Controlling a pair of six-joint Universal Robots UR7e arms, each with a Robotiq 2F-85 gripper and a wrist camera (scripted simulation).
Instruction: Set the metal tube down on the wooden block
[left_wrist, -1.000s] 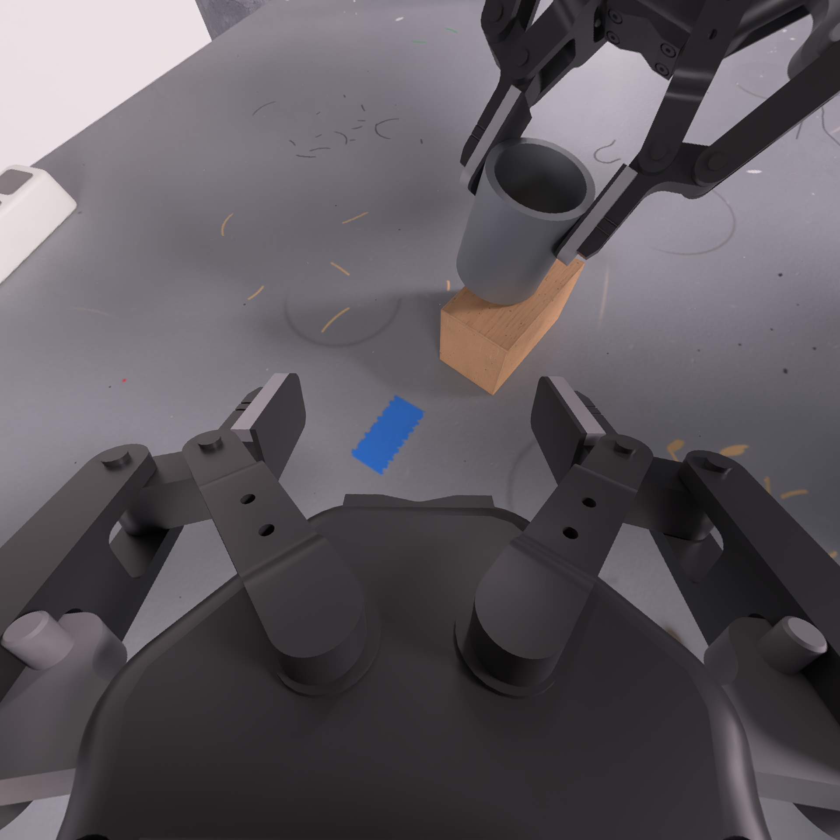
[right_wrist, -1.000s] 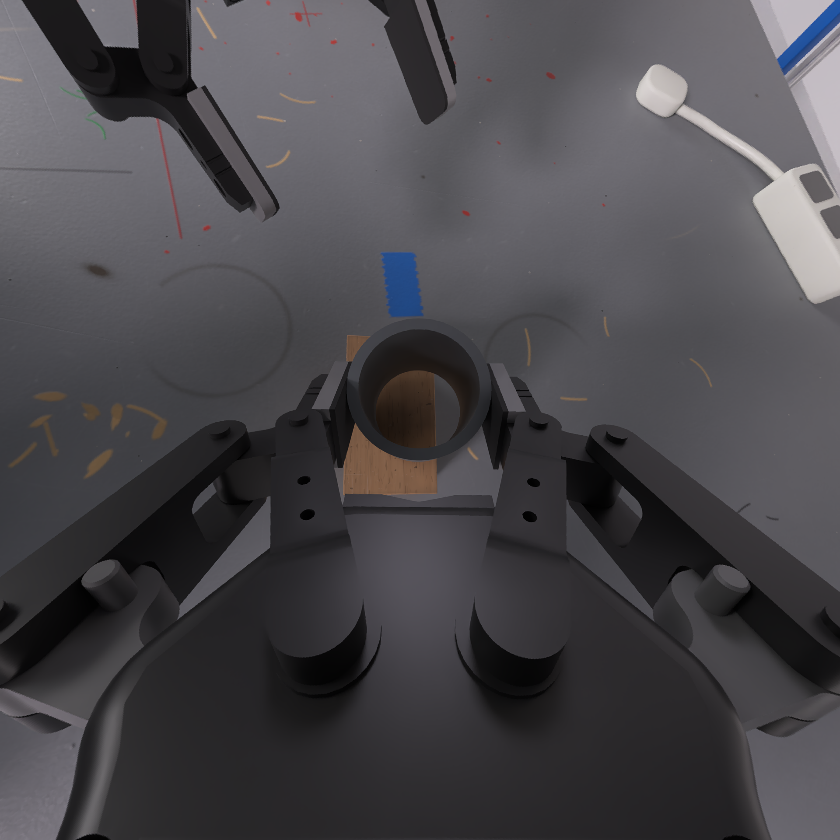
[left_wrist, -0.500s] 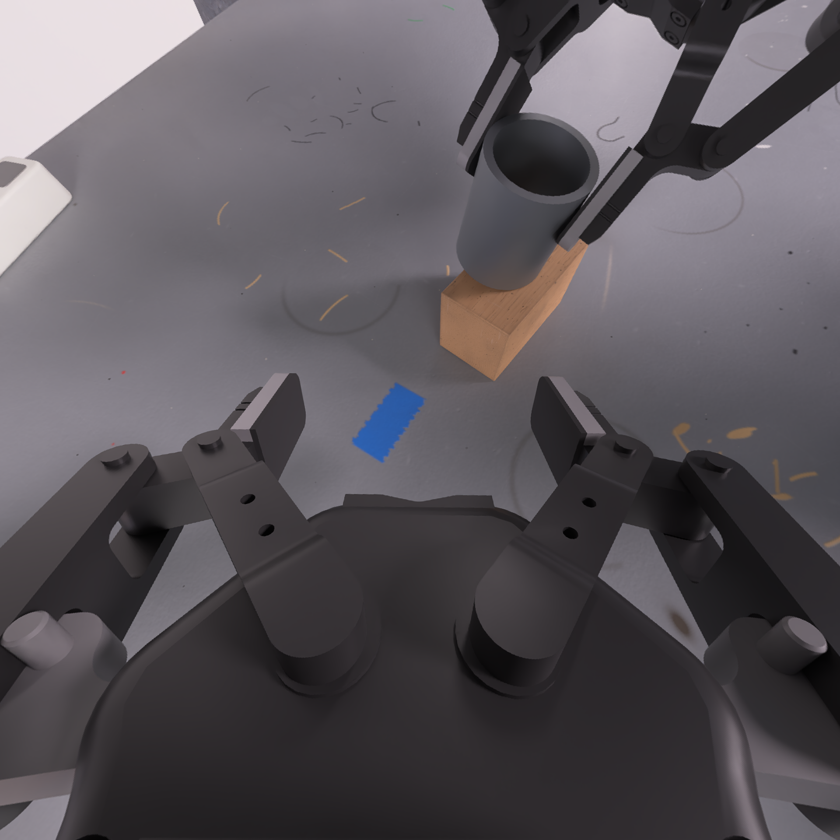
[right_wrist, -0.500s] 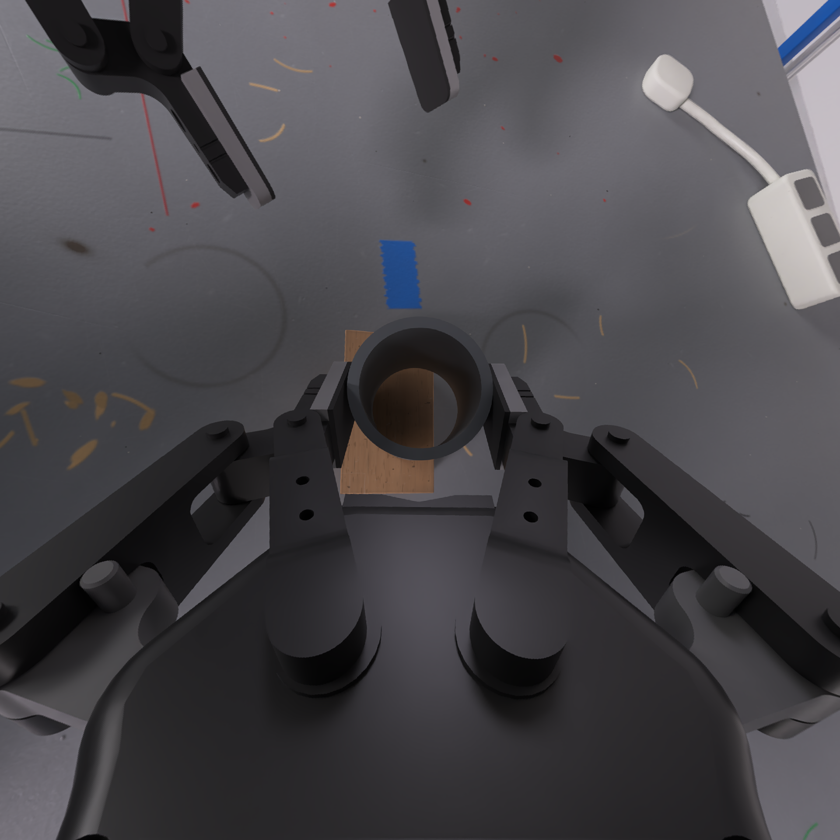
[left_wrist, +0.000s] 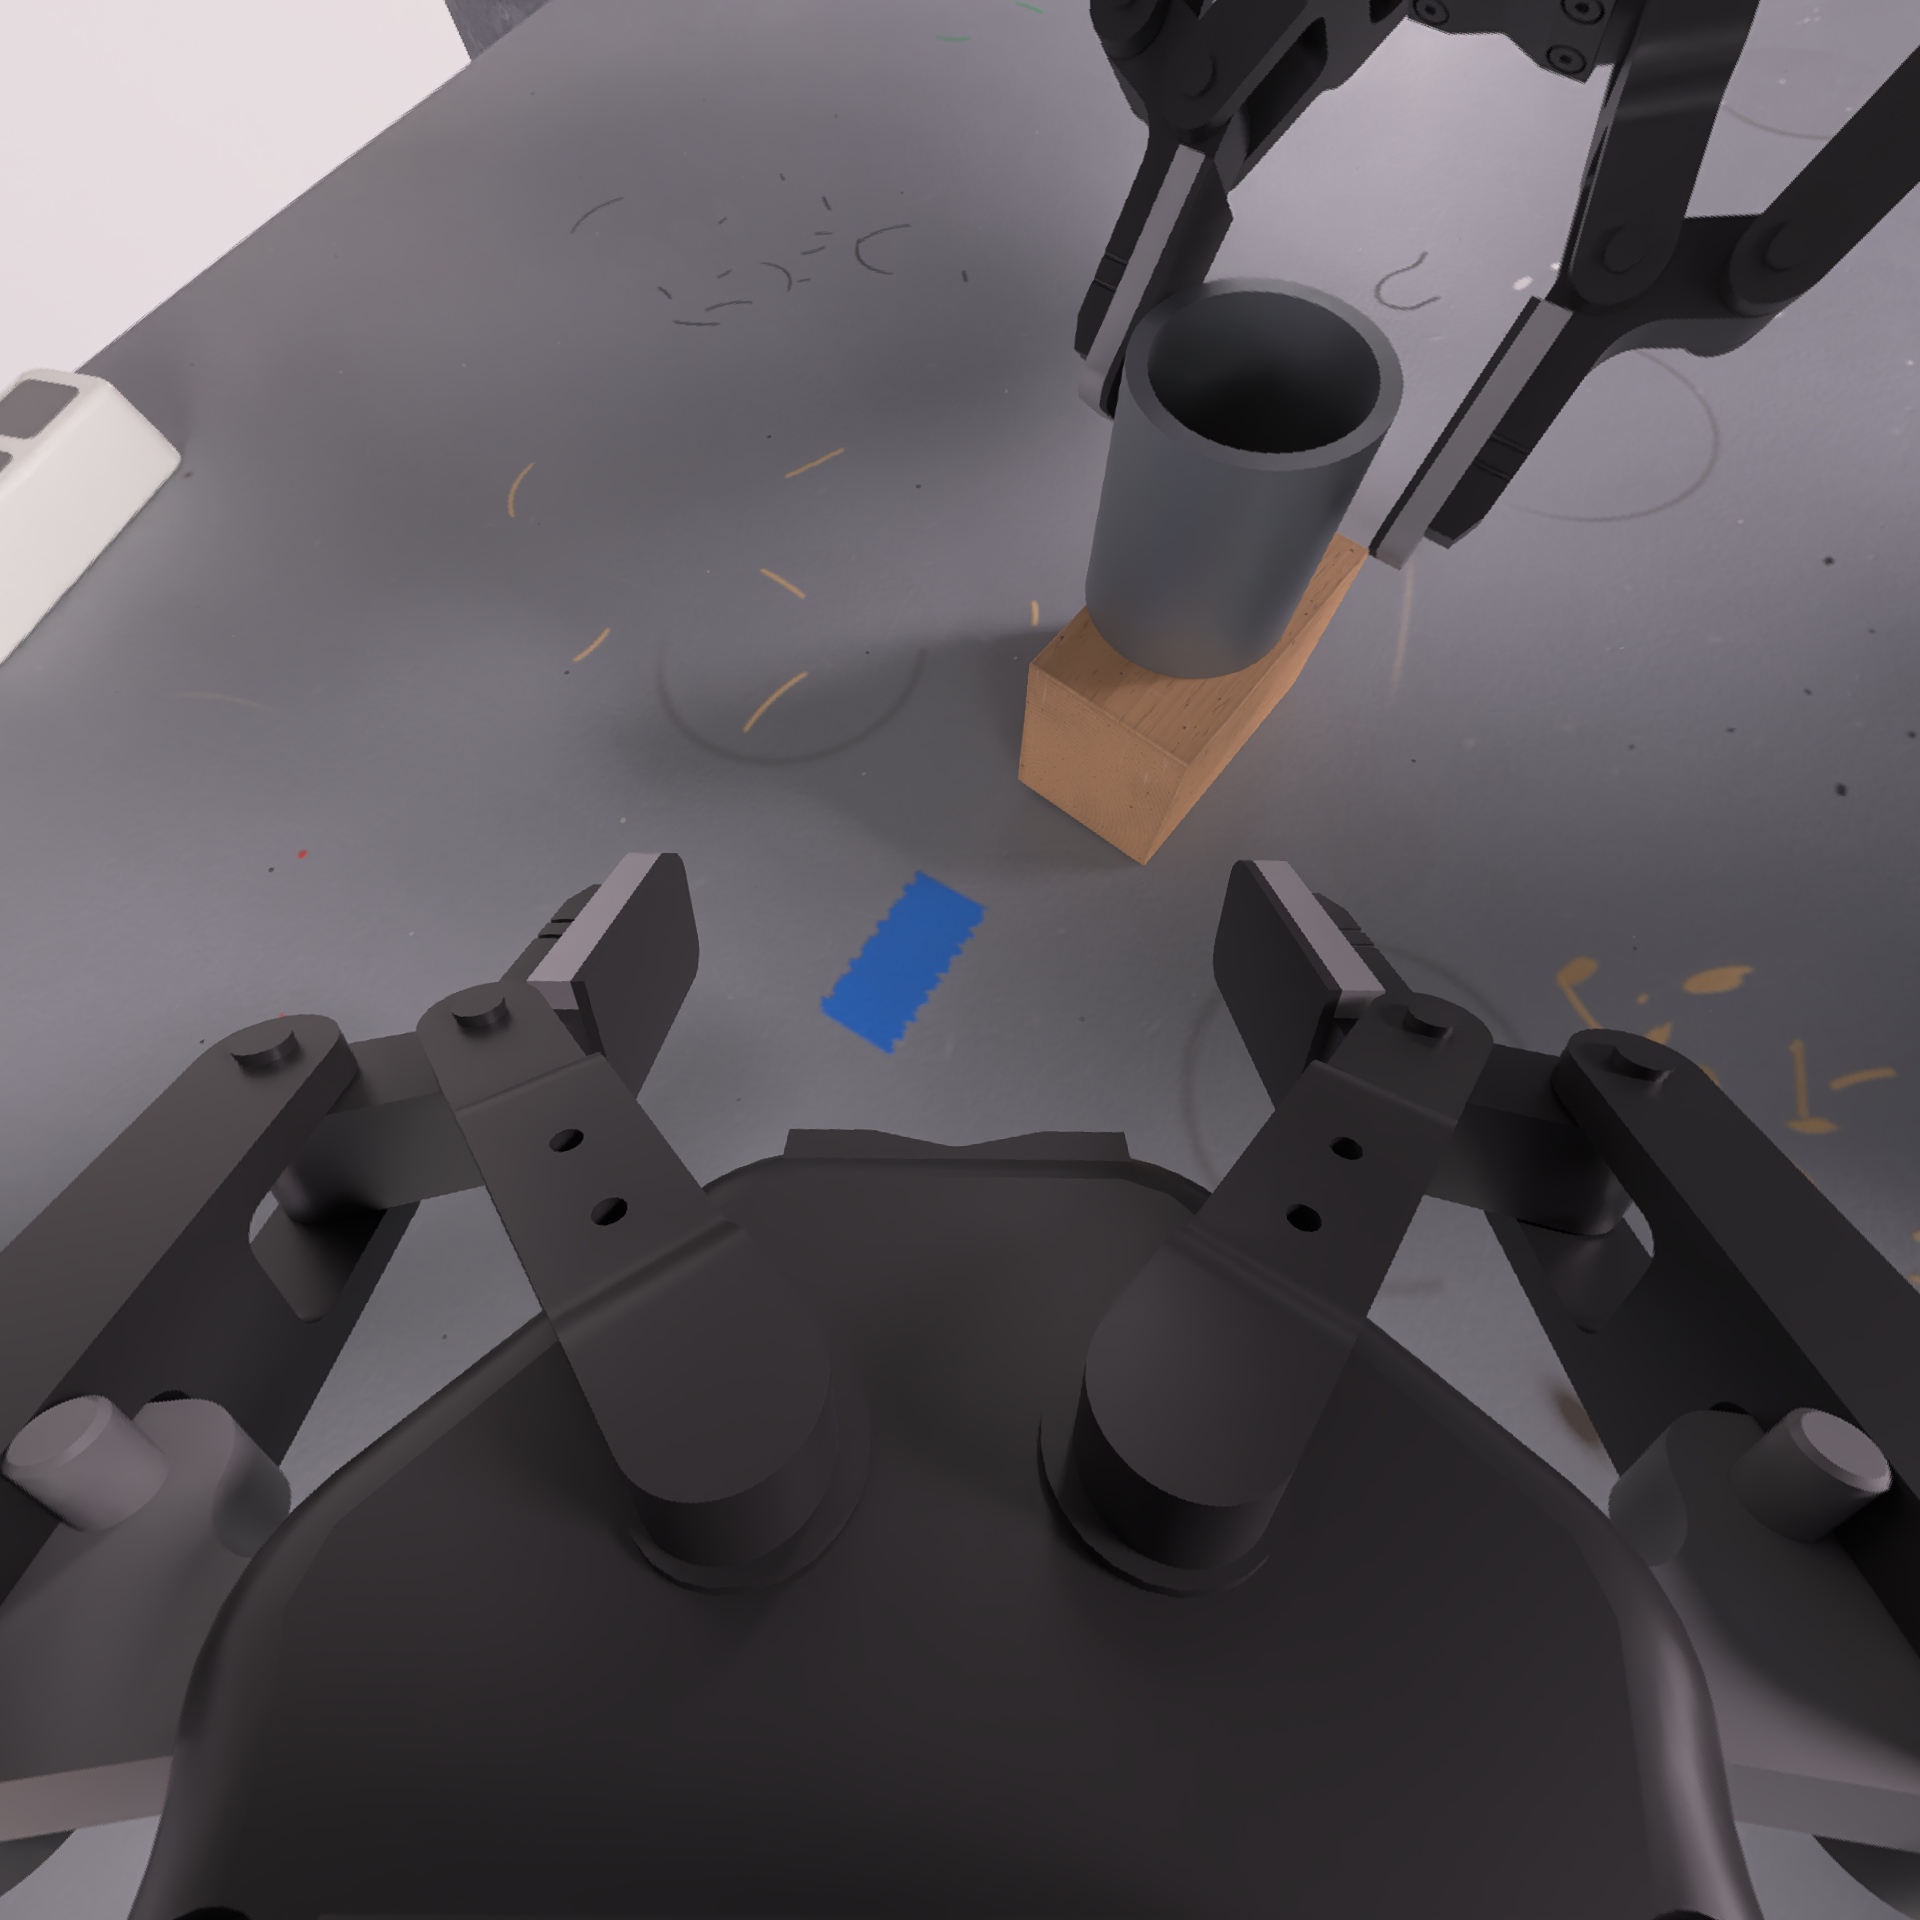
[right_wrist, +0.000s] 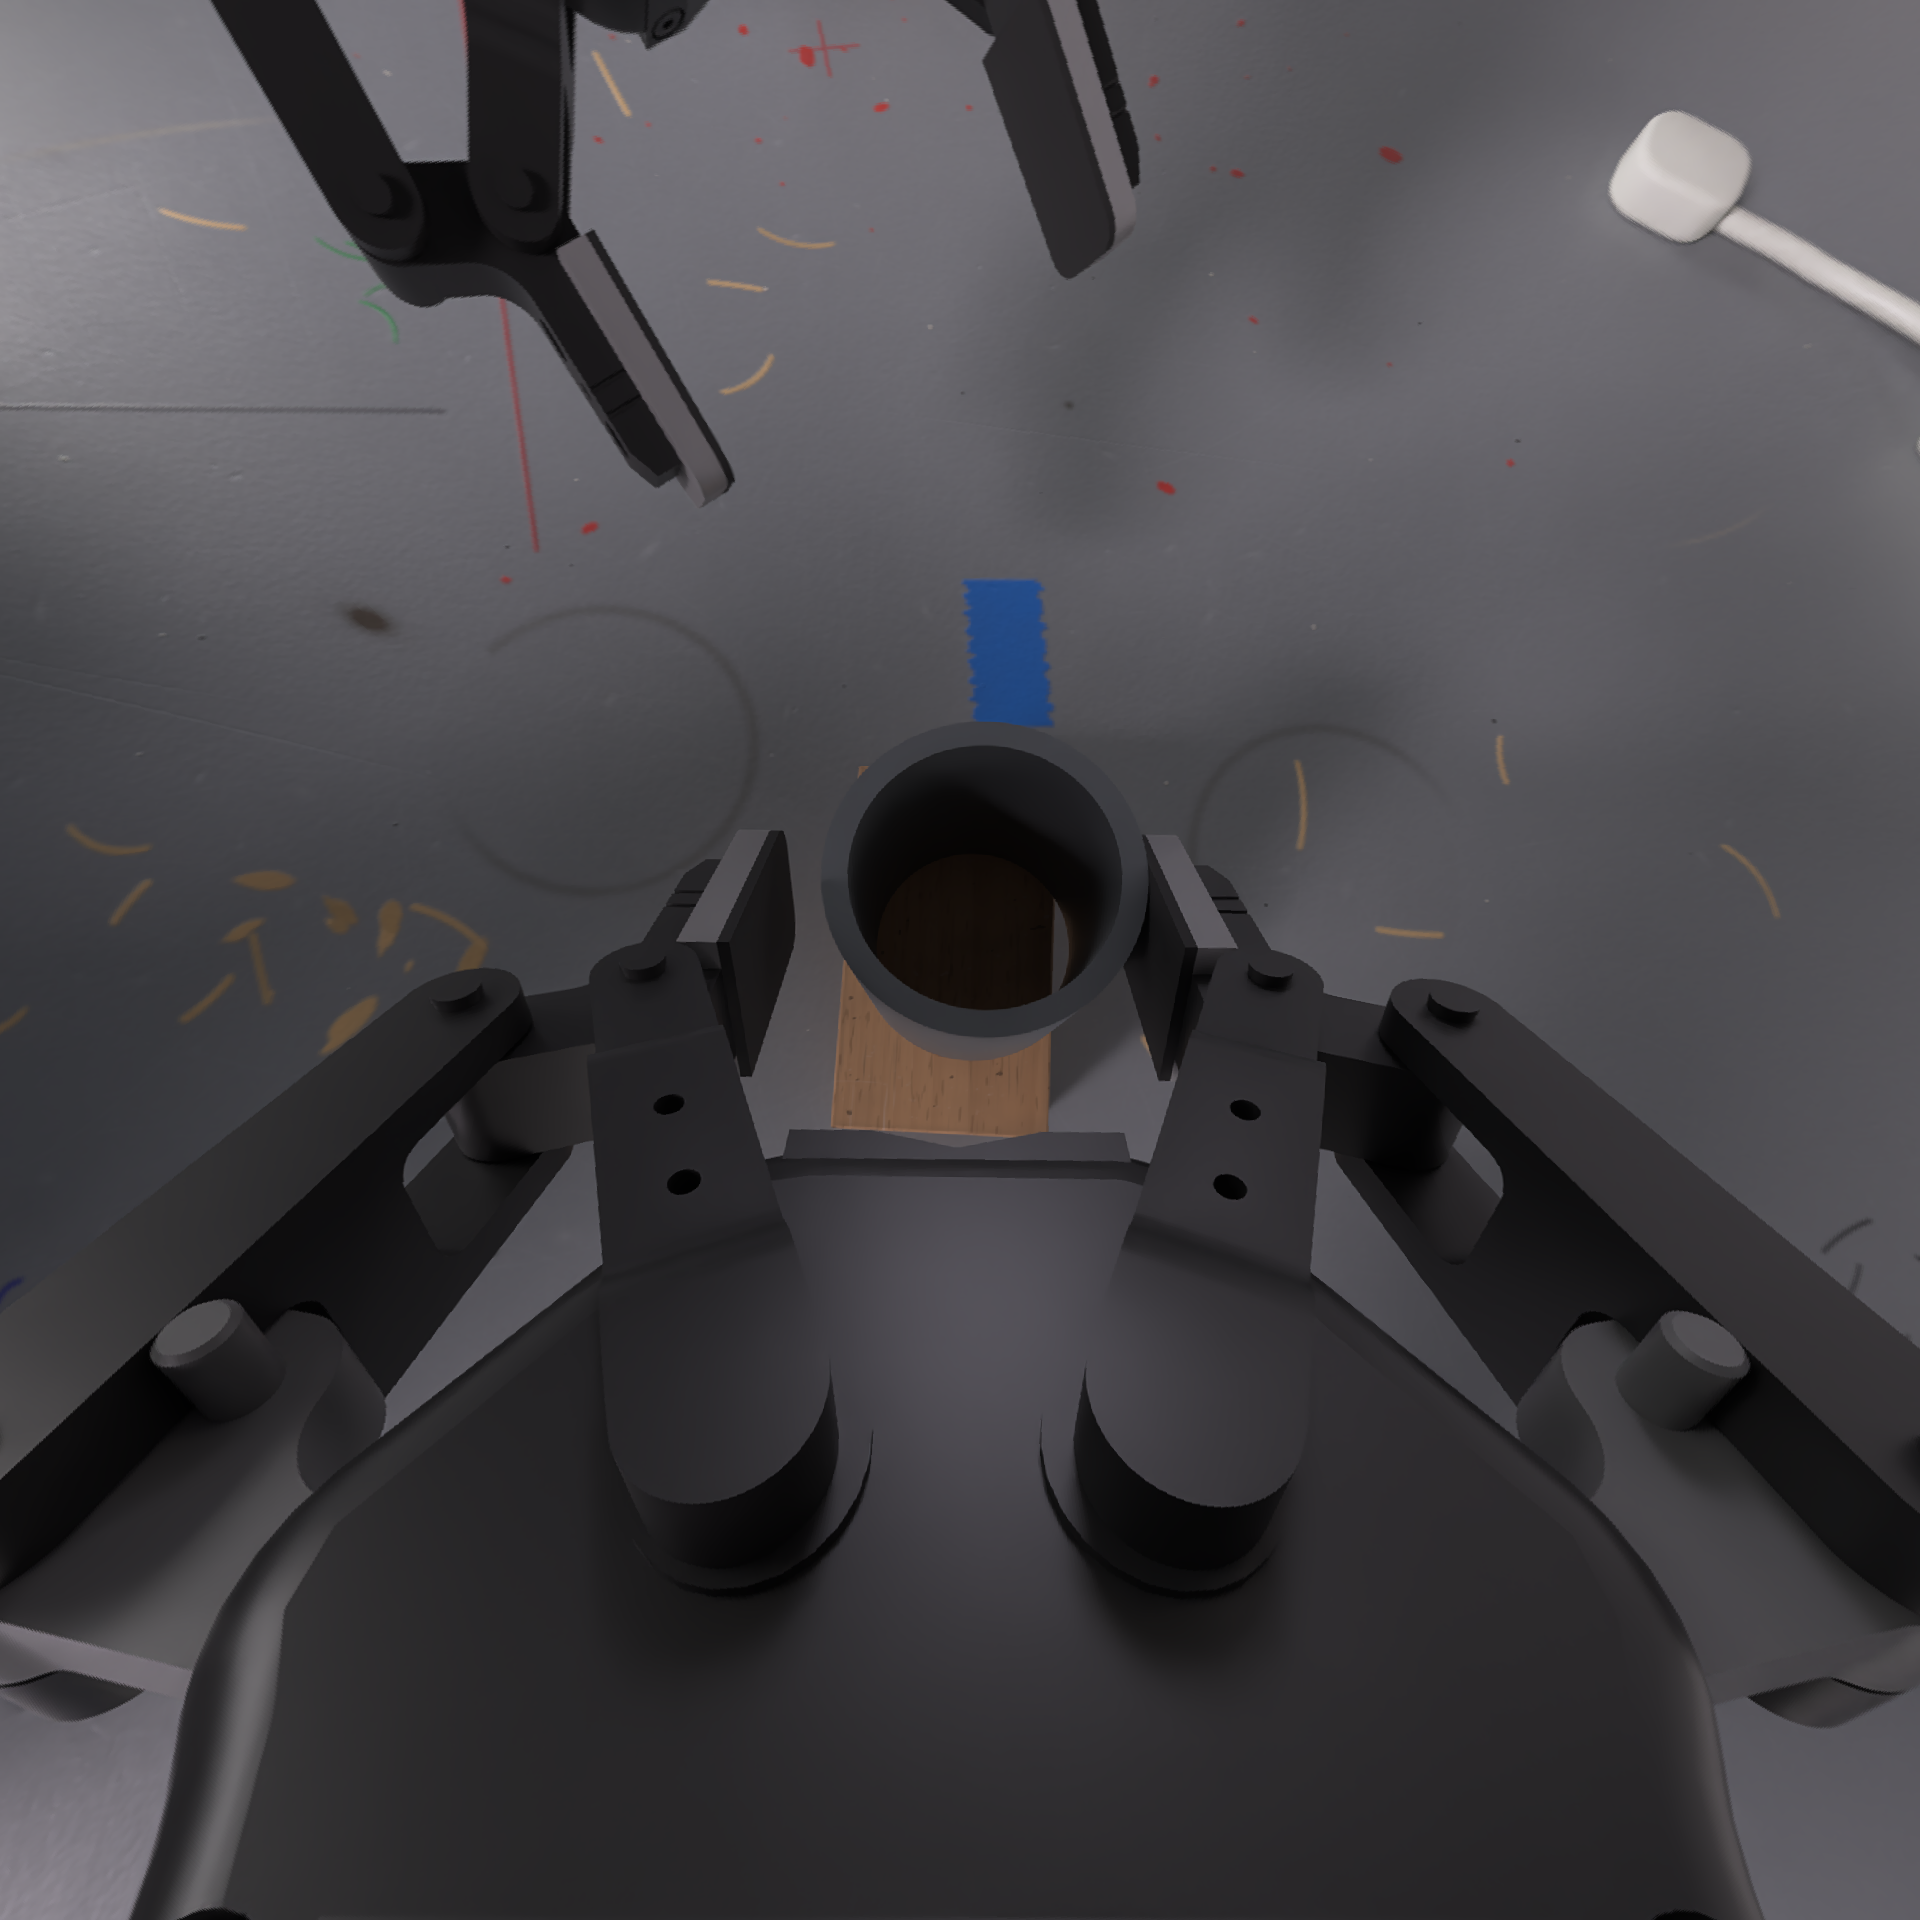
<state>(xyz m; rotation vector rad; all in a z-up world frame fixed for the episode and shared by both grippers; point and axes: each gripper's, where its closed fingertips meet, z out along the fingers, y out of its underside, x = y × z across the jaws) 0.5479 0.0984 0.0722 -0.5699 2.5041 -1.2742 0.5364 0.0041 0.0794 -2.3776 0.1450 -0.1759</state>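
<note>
We see the metal tube (left_wrist: 1226, 499) upright on the wooden block (left_wrist: 1143, 748); the right gripper (right_wrist: 961, 935) straddles it, one pad still against it, the other clear, while the left gripper (left_wrist: 951, 925) hangs wide, empty.

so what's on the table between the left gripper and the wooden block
Only a blue tape strip, flat on the table between the left gripper and the wooden block; the left wrist view shows it.
</note>
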